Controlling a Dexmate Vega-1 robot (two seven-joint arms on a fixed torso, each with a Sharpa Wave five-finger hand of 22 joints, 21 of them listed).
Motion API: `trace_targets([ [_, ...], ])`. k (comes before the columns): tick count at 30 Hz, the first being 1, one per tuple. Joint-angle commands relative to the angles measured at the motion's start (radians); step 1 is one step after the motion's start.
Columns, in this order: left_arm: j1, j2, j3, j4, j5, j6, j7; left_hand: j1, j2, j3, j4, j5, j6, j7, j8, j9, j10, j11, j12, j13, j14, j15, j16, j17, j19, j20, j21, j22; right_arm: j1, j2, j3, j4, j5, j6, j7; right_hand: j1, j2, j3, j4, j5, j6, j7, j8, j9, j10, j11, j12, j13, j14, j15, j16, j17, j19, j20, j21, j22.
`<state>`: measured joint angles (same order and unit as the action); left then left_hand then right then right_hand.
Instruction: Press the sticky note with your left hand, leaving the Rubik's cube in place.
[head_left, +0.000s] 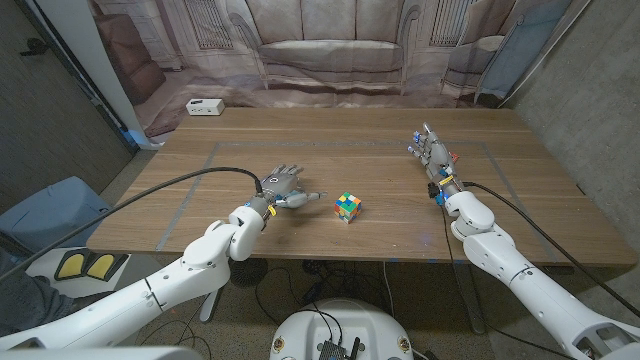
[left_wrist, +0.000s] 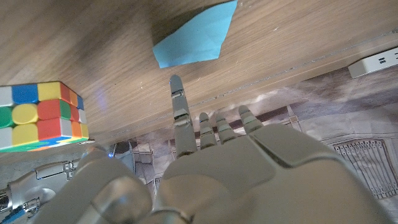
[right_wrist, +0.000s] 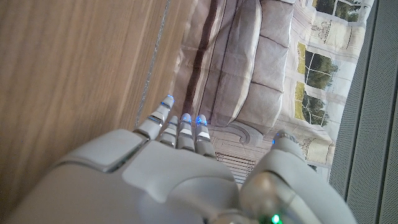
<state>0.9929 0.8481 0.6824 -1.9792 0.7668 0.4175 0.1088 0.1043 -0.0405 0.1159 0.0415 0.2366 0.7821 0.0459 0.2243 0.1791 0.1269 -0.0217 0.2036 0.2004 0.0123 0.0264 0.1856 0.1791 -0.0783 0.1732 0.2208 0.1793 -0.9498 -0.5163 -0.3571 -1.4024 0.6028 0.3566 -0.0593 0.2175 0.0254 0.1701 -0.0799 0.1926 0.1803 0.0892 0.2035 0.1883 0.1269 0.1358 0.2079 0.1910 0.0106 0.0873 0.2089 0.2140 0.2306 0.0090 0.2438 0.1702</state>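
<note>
Even, soft indoor light, faint shadows, sharp head view, close-up wrist views slightly blurred.

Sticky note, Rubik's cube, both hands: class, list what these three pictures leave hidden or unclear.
- Sticky note: in the left wrist view an edge cuts it off; in the head view the left hand covers it.
- Whether that hand touches the note: hidden in the head view, but it does not.
- Rubik's cube: far faces hidden in the head view; cut by the edge in the left wrist view.
- Right hand: its back is turned away.
</note>
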Motion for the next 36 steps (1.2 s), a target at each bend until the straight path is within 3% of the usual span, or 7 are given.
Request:
trace_targets([
  [1, -0.015, -0.007, 0.016, 0.018, -0.005, -0.006, -0.012, 0.003, 0.013, -0.004, 0.001, 0.007, 0.0, -0.01, -0.007, 0.002, -0.005, 0.0, 0.005, 0.001, 0.005, 0.004, 0.005, 0.003, 0.0, 0.003, -0.005, 0.003, 0.005, 0.005, -0.001, 0.01, 0.001, 0.003, 0.003, -0.002, 0.004, -0.001, -0.005, -0.002, 0.006, -0.004, -0.003, 0.002, 0.008, -0.002, -0.003, 0.003, 0.011, 0.004, 0.002, 0.0, 0.006, 0.002, -0.004, 0.001],
  [18, -0.016, -0.009, 0.026, 0.023, -0.004, 0.002, -0.019, 0.007, 0.019, -0.004, 0.0, 0.007, -0.001, -0.028, -0.013, 0.002, -0.003, -0.001, 0.008, 0.001, 0.013, 0.003, 0.007, 0.003, 0.002, 0.004, -0.008, 0.003, 0.008, 0.012, -0.002, 0.024, 0.005, 0.01, 0.008, -0.003, 0.005, -0.003, -0.006, -0.002, 0.008, -0.006, -0.004, 0.002, 0.008, -0.001, -0.003, 0.003, 0.011, 0.005, 0.002, 0.0, 0.008, 0.003, -0.008, 0.001],
  [36, -0.006, -0.002, 0.028, 0.015, -0.003, 0.024, -0.024, 0.01, 0.024, -0.003, 0.0, 0.007, 0.007, -0.029, -0.014, 0.002, -0.003, -0.001, 0.01, 0.001, 0.017, 0.002, 0.007, 0.003, 0.003, 0.004, -0.01, 0.003, 0.009, 0.018, -0.004, 0.03, 0.011, 0.01, 0.012, -0.003, 0.005, -0.003, -0.008, -0.002, 0.008, -0.007, -0.004, 0.002, 0.01, -0.002, -0.003, 0.003, 0.012, 0.006, 0.002, -0.001, 0.009, 0.005, -0.012, 0.001],
])
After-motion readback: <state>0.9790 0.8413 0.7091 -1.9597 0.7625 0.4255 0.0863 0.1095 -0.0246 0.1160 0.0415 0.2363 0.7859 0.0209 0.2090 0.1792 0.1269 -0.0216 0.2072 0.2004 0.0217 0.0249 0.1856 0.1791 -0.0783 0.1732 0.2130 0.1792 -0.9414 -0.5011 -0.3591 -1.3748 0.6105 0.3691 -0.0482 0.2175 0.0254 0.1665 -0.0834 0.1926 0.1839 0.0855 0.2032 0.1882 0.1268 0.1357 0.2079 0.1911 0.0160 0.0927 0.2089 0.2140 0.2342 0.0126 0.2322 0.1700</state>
